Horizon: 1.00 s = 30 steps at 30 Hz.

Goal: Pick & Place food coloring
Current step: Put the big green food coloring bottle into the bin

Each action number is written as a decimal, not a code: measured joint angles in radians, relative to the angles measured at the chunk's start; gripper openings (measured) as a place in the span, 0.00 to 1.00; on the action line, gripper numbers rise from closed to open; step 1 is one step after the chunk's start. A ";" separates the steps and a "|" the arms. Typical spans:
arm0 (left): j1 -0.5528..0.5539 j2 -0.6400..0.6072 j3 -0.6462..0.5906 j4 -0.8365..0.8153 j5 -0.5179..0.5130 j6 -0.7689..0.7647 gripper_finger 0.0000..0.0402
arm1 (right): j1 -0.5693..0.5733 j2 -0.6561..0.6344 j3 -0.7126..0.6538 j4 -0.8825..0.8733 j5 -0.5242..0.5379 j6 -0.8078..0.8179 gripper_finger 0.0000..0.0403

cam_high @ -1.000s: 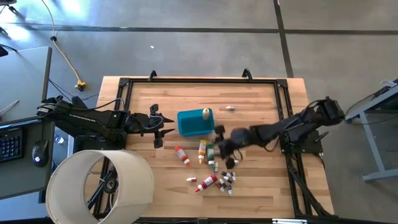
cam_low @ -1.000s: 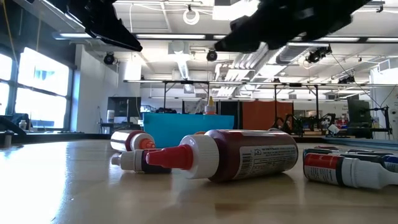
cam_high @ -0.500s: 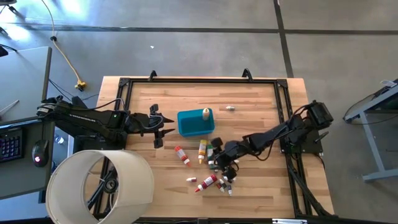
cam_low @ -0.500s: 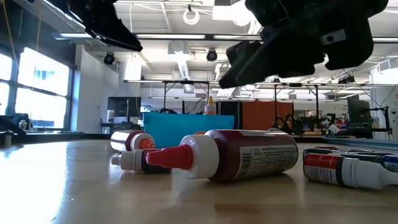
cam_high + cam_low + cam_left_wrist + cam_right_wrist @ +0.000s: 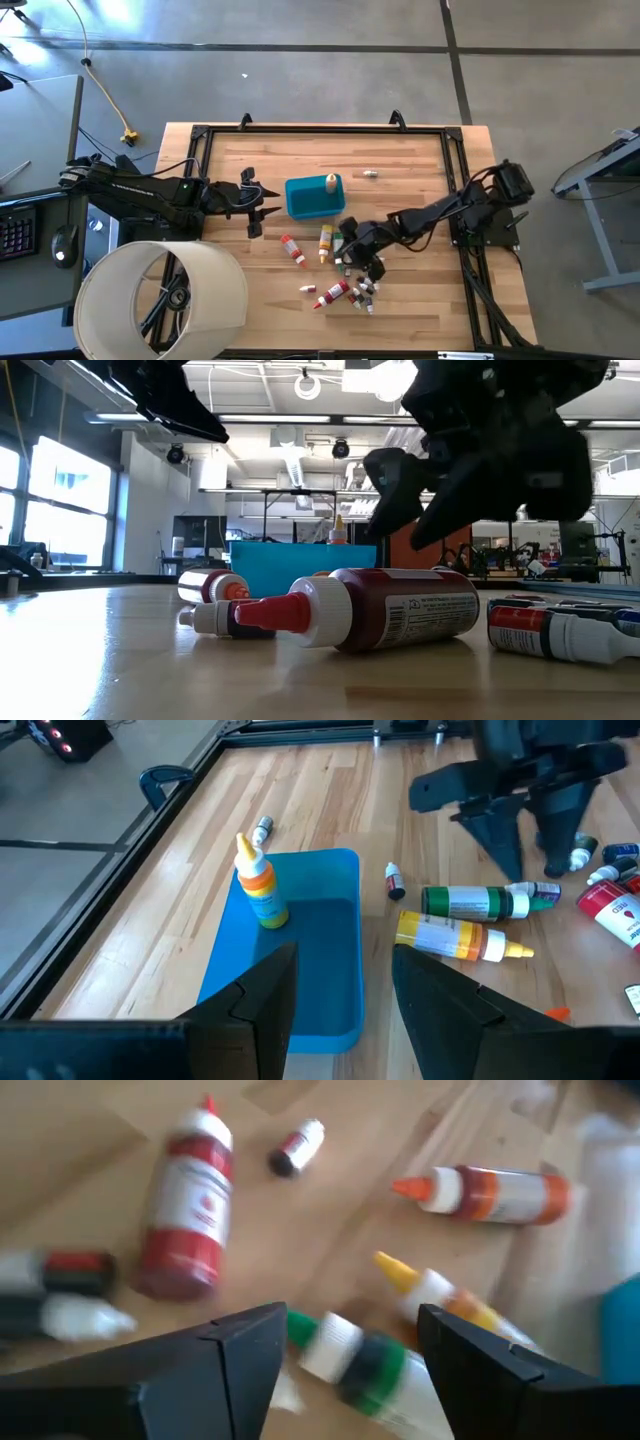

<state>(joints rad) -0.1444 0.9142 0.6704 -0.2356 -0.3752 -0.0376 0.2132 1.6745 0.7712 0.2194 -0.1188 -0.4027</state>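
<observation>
one green bottle (image 5: 372, 1372) blurred, partly hidden between right claw (image 5: 345, 1360) fingers.

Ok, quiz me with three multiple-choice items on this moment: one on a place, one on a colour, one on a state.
1. Where does the bottle with the orange and yellow label stand?
A. upright in the blue tub
B. lying by the table's edge
C. in the left gripper

2. What colour is the bottle lying right beside the yellow bottle?
A. blue
B. green
C. white

3. How are the right gripper's fingers?
A. shut on a red bottle
B. open, holding nothing
C. shut on the tub

Answers: 1 A, the bottle stands inside the blue tub. 2 B, the green bottle lies along the yellow bottle. 3 B, the right gripper hangs open over the bottles.
</observation>
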 joint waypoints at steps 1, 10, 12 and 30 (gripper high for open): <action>0.000 0.000 0.000 0.000 0.000 0.000 0.40 | -0.013 0.000 0.000 -0.004 0.002 -0.036 0.56; 0.000 0.000 0.000 0.001 -0.003 0.007 0.40 | -0.156 0.000 0.000 -0.019 -0.213 -0.169 0.58; 0.000 0.000 0.000 0.001 -0.010 0.007 0.40 | -0.176 0.000 0.000 -0.023 -0.254 -0.156 0.58; 0.000 0.000 0.000 0.001 -0.031 0.010 0.40 | -0.149 0.217 0.295 -0.363 -0.229 -0.405 0.57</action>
<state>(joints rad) -0.1440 0.9142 0.6704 -0.2349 -0.4061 -0.0271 0.0638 1.8913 1.0660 -0.1432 -0.3474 -0.8078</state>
